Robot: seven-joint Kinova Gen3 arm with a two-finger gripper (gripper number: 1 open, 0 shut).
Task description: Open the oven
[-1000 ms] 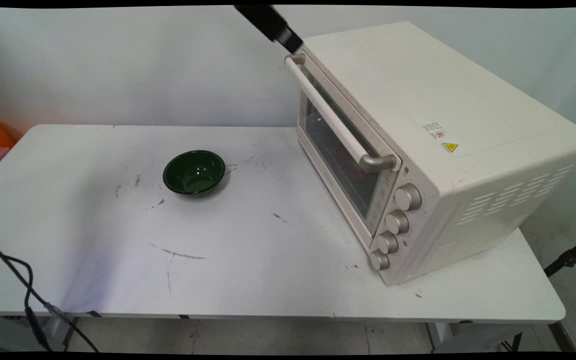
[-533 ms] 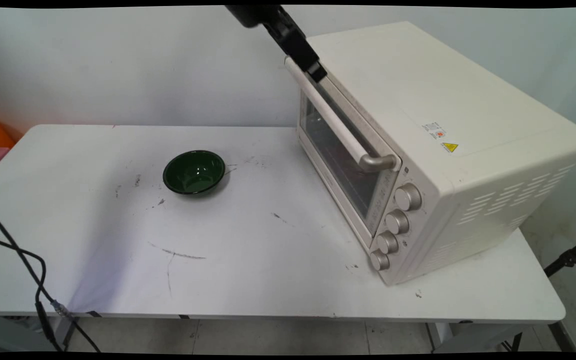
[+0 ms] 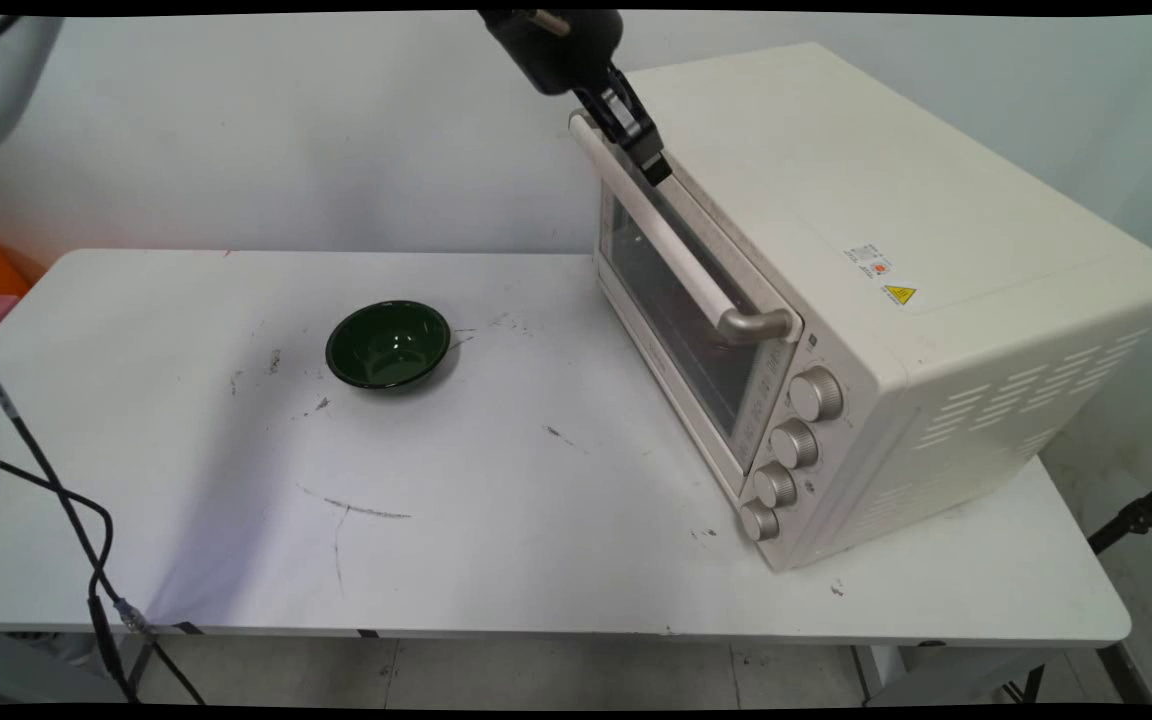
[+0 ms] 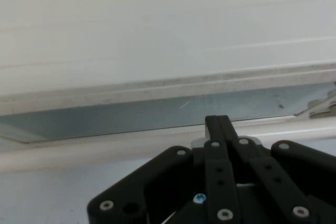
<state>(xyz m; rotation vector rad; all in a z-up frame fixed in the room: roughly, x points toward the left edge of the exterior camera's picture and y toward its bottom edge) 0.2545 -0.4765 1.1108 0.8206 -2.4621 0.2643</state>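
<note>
Main view is showing me the gripper (image 3: 654, 165) coming down from the top edge, its clenched fingers pressing together with nothing between them, now sitting at the far end of the oven handle (image 3: 671, 252); I am seeing the green bowl (image 3: 388, 344) staying put, well apart on the table (image 3: 496, 520)

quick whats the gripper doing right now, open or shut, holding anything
Gripper: shut, jaws pressed together with nothing between them, tip at the far end of the toaster oven's door handle.
</note>
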